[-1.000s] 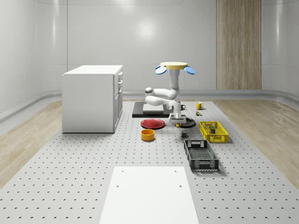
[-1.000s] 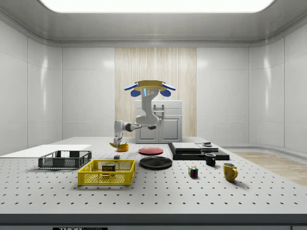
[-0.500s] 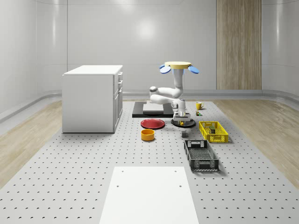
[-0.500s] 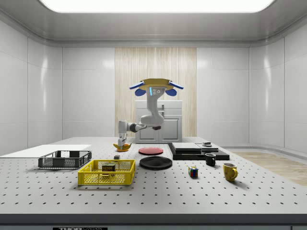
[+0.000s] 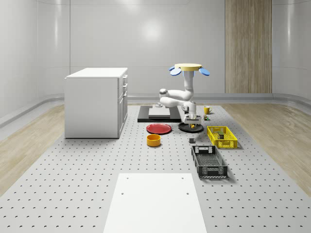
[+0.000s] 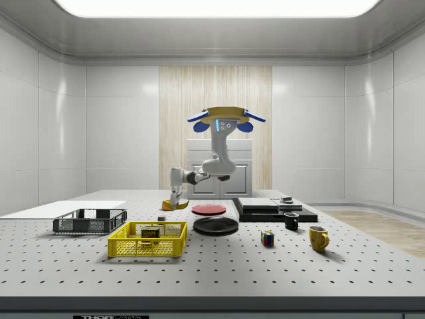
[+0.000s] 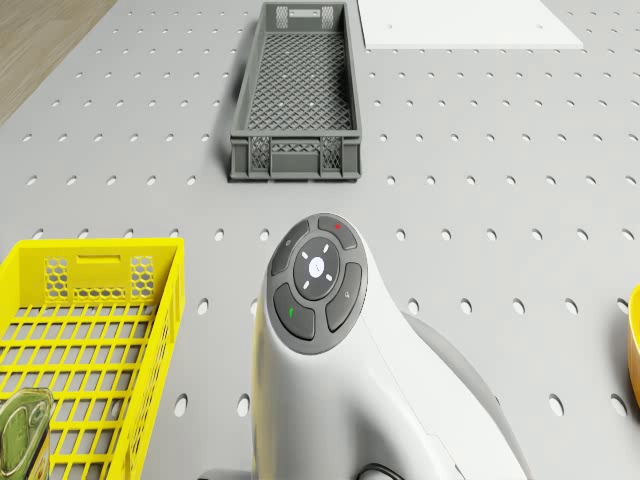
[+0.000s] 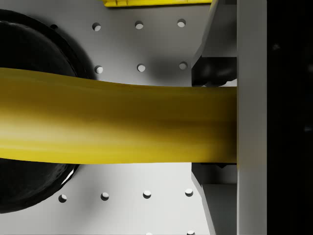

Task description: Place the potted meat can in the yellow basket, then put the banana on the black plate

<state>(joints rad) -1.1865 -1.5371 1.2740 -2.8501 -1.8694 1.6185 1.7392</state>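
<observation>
My gripper is shut on the yellow banana and holds it low, just short of the black plate. In the side view the gripper hangs from the bent white arm with the banana under it, behind the black plate. The wrist view has the banana running across between the fingers, with the plate's rim behind one end. The potted meat can lies in the yellow basket; the can and the basket are also in the drone view. The drone hovers above the plate.
A grey crate sits in front of the yellow basket. A red plate, an orange bowl and a small cube lie nearby. A white cabinet stands at the whole-scene view's left, a black slab behind.
Drone and arm have shifted toward the whole-scene view's right, carrying the banana closer to the black plate. The grip on the banana is unchanged.
</observation>
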